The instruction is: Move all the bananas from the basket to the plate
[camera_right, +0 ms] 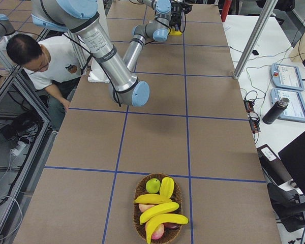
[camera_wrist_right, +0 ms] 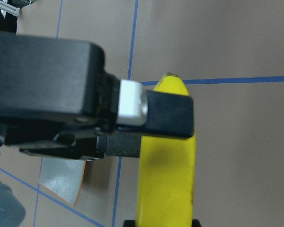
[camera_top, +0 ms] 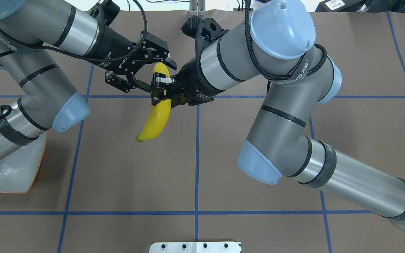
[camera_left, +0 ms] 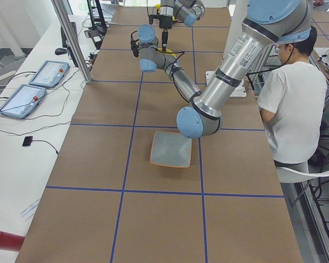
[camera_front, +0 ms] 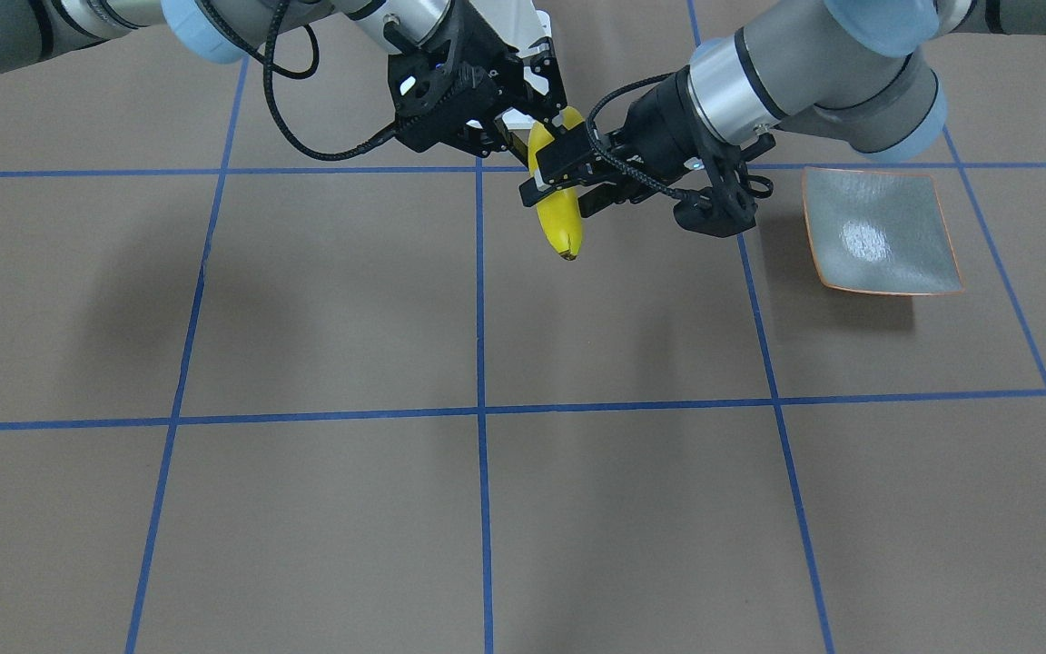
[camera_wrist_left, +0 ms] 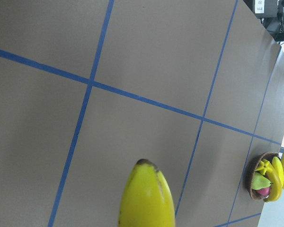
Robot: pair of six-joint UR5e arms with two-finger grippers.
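A yellow banana [camera_front: 560,227] hangs in the air between my two grippers above the table's middle [camera_top: 156,119]. My right gripper [camera_top: 161,95] is shut on its upper part, and the banana shows in the right wrist view [camera_wrist_right: 168,179]. My left gripper [camera_top: 162,73] reaches in from the other side, its fingers [camera_wrist_right: 168,116] spread around the banana. The banana's tip shows in the left wrist view [camera_wrist_left: 146,198]. The grey-green plate [camera_front: 882,232] with an orange rim lies bare on the robot's left. The wicker basket [camera_right: 138,218] at the far right end holds more bananas [camera_right: 160,208].
The basket also holds a green fruit [camera_right: 153,185] and red fruit. The left arm's elbow hangs over part of the plate [camera_top: 9,168]. A seated operator [camera_left: 290,98] is beside the table. Tablets and cables lie on the side bench [camera_right: 290,86].
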